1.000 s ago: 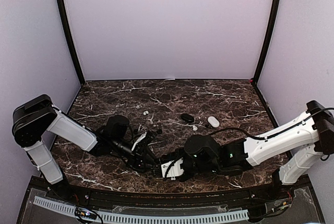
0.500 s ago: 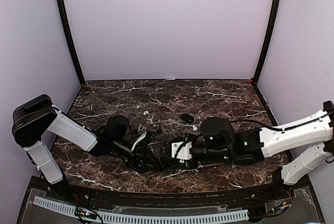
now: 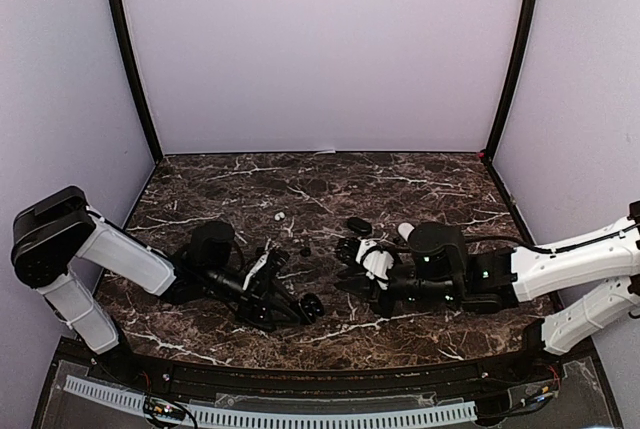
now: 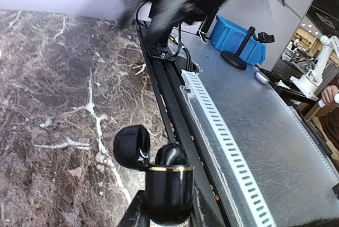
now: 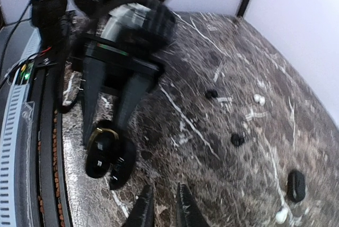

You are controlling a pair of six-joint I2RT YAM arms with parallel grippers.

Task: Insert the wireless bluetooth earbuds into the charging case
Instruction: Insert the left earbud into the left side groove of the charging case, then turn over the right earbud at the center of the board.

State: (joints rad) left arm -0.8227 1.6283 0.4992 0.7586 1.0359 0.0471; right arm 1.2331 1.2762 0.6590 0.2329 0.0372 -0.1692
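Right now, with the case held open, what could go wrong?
The left claw pinches the open black case low down, so a push from the right claw might tilt it. The black earbuds are tiny on the dark marble table; a pick could miss.

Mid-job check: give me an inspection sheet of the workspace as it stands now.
Surface: dark marble tabletop.
Job's things: open black charging case, held off the marble; white earbud and black earbud loose on the marble.
Clutter: closed black case; white case, partly behind the right arm.
Grippers: left gripper shut on the open case; right gripper empty, jaws narrowly apart.
Cables: black wires at the near edge.
Surroundings: lilac walls; blue bin beyond the table.
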